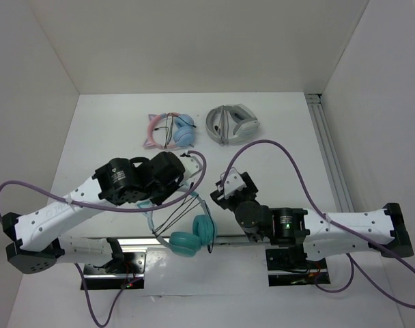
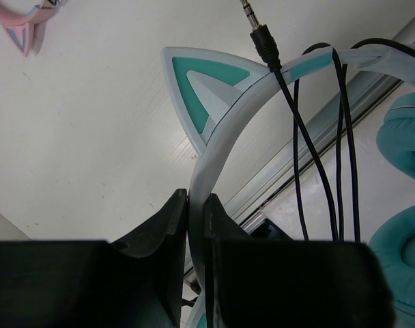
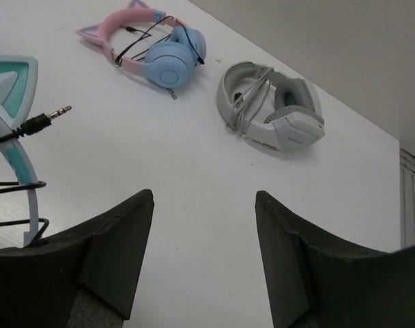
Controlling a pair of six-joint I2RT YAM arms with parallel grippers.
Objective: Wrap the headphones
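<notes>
Judging the wrap from here, I'd call it well along. The thin black cable already crosses the pale headband of the teal headphones in several strands. The loops look slack, though, and the plug sticks out free past the band, tucked under nothing. What I think is left is snugging those loops, securing the plug end and setting the set down.

The left gripper has its fingers clamped on the headband, just below one cat ear. The right gripper has its fingers spread apart and holds nothing.

Taking the pink-and-blue headphones as my landmark, the teal set sits well apart from them on the arm-base side, held up off the counter as far as I can tell. The grey-and-white headphones lie just beside the landmark.

The teal set's long axis runs from the gripped band, on the side nearer the landmark, to the two ear cups farthest from it. The cat ear's tip points roughly toward the landmark.
</notes>
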